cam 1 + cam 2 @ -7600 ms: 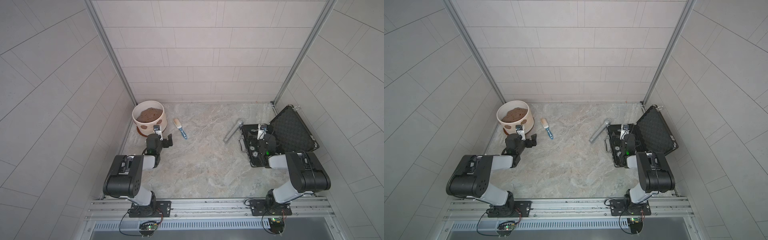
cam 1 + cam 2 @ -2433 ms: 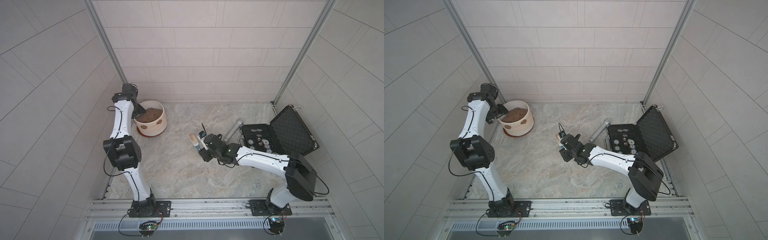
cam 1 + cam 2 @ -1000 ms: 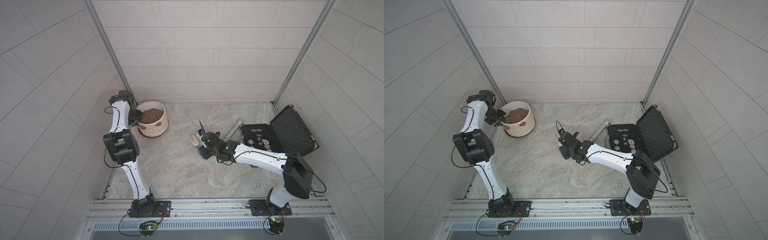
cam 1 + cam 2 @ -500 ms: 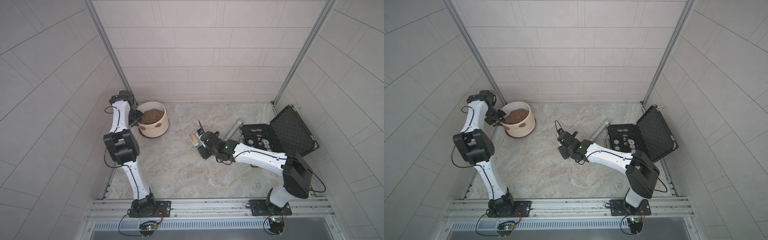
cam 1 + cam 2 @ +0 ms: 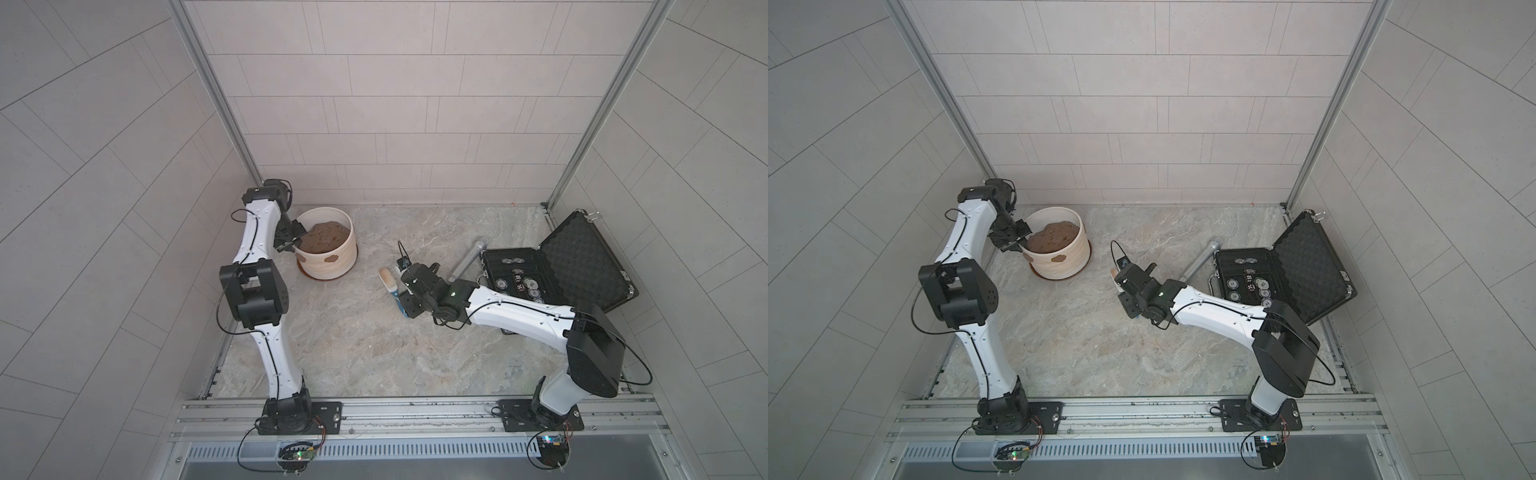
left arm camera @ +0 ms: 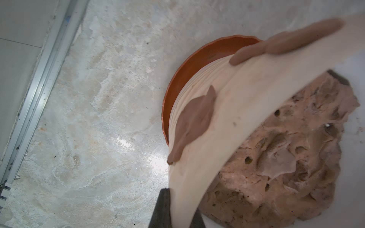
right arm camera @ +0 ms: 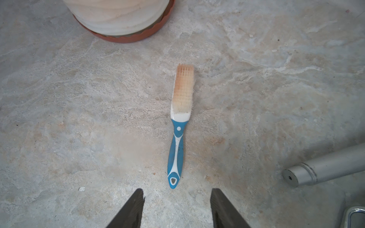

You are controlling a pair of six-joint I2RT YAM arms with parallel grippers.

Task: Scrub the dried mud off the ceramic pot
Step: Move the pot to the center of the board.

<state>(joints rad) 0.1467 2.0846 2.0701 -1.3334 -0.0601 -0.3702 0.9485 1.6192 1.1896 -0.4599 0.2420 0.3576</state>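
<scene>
1. Grey stone floor (image 5: pixel 374 353) lies under everything, and pale tiled walls (image 5: pixel 395 124) stand around it.
2. We see the ceramic pot (image 5: pixel 347 249) at the far left of the floor, close to the left wall. It stands on a red-brown saucer (image 6: pixel 189 65).
3. Flat brown blobs of dried mud (image 6: pixel 194 116) stick to the pot's cream side. Both top views show them too.
4. Lumpy brown soil (image 6: pixel 286 158) sits inside the pot.
5. Our left gripper (image 6: pixel 177 213) is pinched tight on the pot's rim. One of its fingers (image 6: pixel 161 209) is outside the rim and one is inside.
6. A blue and white brush (image 7: pixel 178 138) lies flat on the floor, well apart from the pot. Its bristles point toward the pot.
7. Our right gripper (image 7: pixel 177 190) hangs just above the handle end of the brush. Its jaws are apart and hold nothing.
8. A grey metal tube (image 5: pixel 467 259) lies past the brush, next to an open black case (image 5: pixel 582 253) with round chips in it.
</scene>
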